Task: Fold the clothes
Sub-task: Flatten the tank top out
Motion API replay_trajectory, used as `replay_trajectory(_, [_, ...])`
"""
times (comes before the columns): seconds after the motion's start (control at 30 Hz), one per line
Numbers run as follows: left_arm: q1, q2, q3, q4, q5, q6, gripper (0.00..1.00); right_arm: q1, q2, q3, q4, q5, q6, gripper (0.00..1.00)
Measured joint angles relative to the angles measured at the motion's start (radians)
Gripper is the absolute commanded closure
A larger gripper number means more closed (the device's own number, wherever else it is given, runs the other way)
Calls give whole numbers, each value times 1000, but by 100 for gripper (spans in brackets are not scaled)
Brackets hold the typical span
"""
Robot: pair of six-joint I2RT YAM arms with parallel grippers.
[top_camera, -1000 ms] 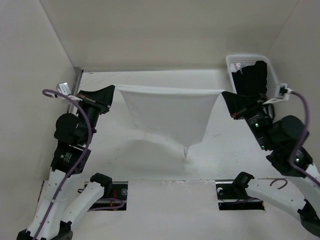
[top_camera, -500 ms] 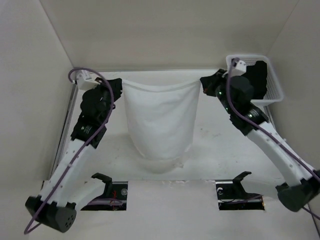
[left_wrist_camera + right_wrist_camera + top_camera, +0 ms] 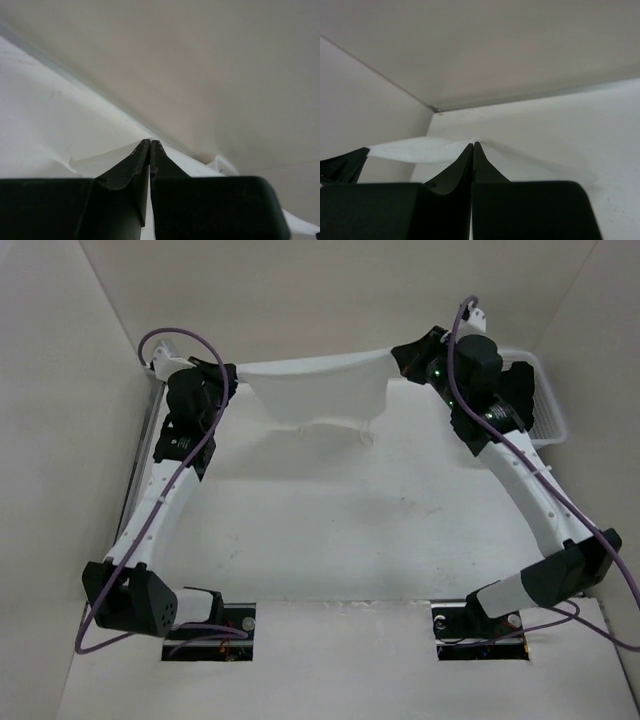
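camisole [image 3: 318, 390] raised and carried back, left fingers [image 3: 140, 161] and right fingers [image 3: 466, 161] pinching its corners

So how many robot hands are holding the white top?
2. The left gripper pinches the left corner of the white top; the right gripper pinches the right corner. Neither is hidden.

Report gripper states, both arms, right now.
Left gripper: closed, pinching one end of the white camisole.
Right gripper: closed, pinching the other end; the fabric hangs stretched between the two.
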Motion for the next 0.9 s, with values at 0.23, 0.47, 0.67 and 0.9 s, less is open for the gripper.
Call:
replay_trajectory(0.23, [-32, -200, -135, 137, 2, -3, 99, 18, -216, -205, 108, -7, 14, 100])
replay_trajectory(0.47, [-54, -323, -583, 177, 3, -19, 98, 85, -255, -694, 201, -7, 72, 100])
replay_trajectory(0.67, [-35, -514, -909, 100, 20, -39, 99, 133, -262, -1023, 243, -5, 132, 100])
replay_trajectory(0.9, [-84, -929, -1016, -164, 32, -115, 99, 329, -513, -1244, 220, 35, 231, 100])
